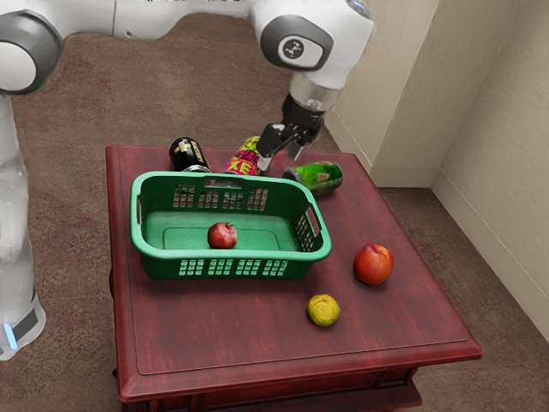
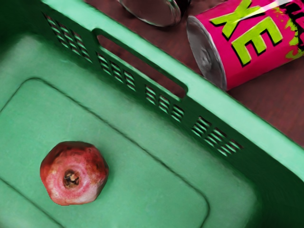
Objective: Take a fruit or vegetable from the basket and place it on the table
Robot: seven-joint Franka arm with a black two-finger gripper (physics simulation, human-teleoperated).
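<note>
The pomegranate [image 1: 222,236] is seen inside the green basket [image 1: 232,256], left of centre in the exterior view. The jaws are parted wide, with nothing held, toward the upper right of that frame; the reach is judged to be in hand. Alignment over the pomegranate and a descent clear of the rim are called for before placement on the tabletop [image 1: 214,335].
</note>
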